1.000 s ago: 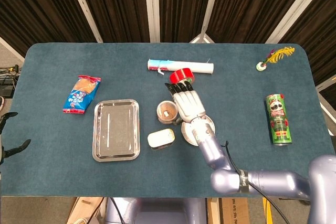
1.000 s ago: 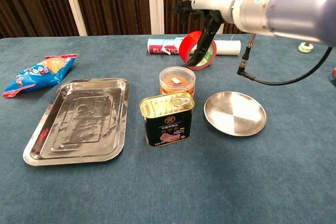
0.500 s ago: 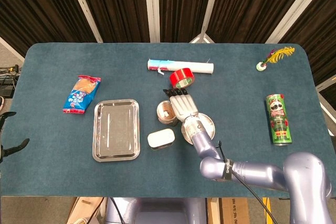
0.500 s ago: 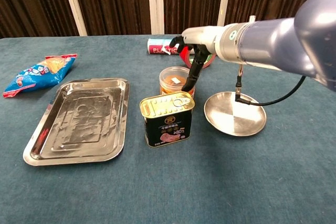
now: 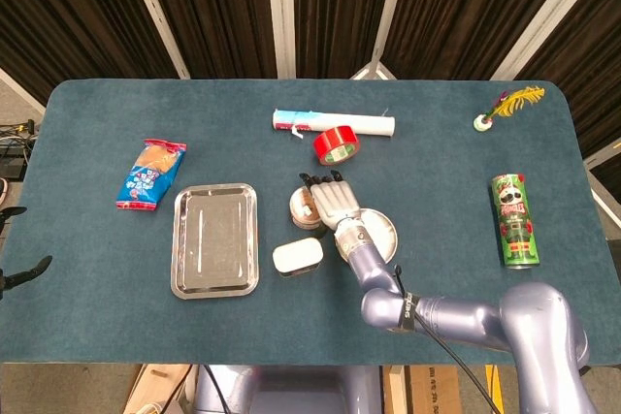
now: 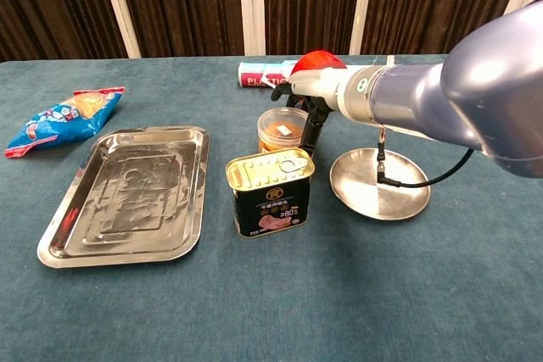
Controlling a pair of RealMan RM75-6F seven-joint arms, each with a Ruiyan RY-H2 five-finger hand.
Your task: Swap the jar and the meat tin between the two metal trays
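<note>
The clear jar (image 5: pixel 305 207) (image 6: pixel 283 128) with brown contents and the meat tin (image 5: pixel 297 256) (image 6: pixel 270 192) both stand on the cloth between the two trays. The rectangular metal tray (image 5: pixel 214 238) (image 6: pixel 127 192) lies to their left and holds nothing. The round metal tray (image 5: pixel 380 230) (image 6: pixel 379 182) lies to their right, partly under my right arm in the head view. My right hand (image 5: pixel 336 200) (image 6: pixel 307 91) hovers over the jar's right side. Its fingers (image 6: pixel 310 131) are spread, pointing down just beside the jar, holding nothing. The left hand is at the far left edge of the head view.
A red tape roll (image 5: pixel 336 144) (image 6: pixel 316 60) and a plastic-wrap roll (image 5: pixel 335 123) (image 6: pixel 259 77) lie behind the jar. A snack bag (image 5: pixel 150 174) (image 6: pixel 64 116) is at the left. A green crisps can (image 5: pixel 512 220) and a shuttlecock (image 5: pixel 505 108) are at the right.
My right hand has come down and back from above the red tape to the jar's right side, with its fingers now lower beside the jar. The jar and tin have not moved.
</note>
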